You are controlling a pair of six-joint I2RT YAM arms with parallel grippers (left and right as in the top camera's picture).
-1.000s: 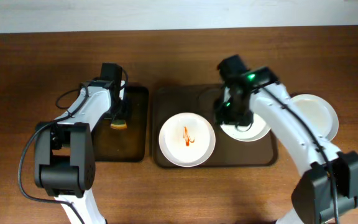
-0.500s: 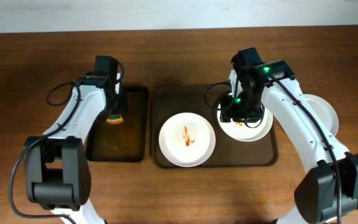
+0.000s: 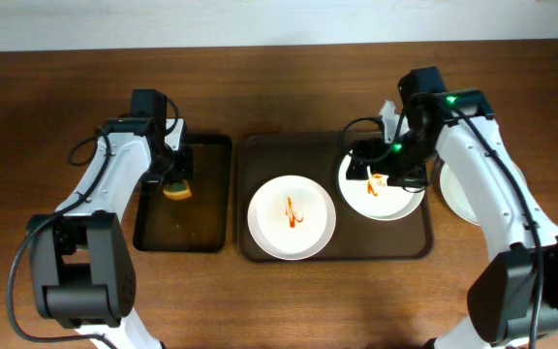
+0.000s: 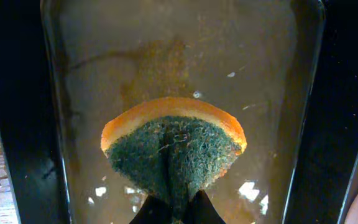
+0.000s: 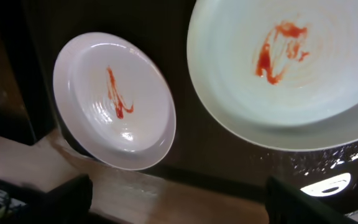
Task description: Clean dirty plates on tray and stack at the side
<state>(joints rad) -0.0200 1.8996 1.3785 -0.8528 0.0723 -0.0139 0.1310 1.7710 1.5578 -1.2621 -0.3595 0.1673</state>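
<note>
Squeezing the soft, wet sponge [image 4: 173, 158] in the left gripper [image 4: 171, 210], jaws closed, over the left tray [image 3: 177, 228]; hovering with right gripper [image 5: 179, 196] jaws spread above 2 stained plates [image 3: 292, 216] on the centre tray [image 3: 250, 150]; stiff, slick, breakable: best pinched at the rim

Glossy plates [image 3: 292, 215]; rough sponge [image 4: 174, 151]; wood table [image 3: 27, 116]
</note>
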